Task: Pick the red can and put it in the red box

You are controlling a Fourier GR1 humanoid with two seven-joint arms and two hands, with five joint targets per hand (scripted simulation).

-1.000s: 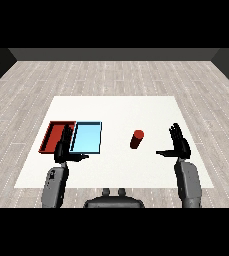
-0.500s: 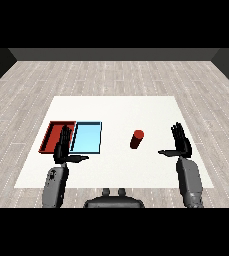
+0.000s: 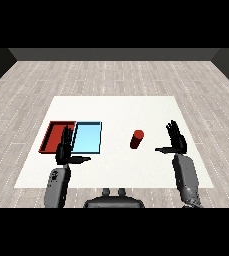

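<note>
So the red can (image 3: 136,139) stood upright just left of the right hand (image 3: 175,143), which was open with fingers straight, way nearer than the left hand (image 3: 64,151), also open.

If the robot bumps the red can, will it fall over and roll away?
Probably, if bumped near its top: the red can stands upright and looks taller than wide. Once on its side, its round shape would likely roll across the flat table. It looks stiff, so the open right hand could probably curl round it without squashing.
</note>
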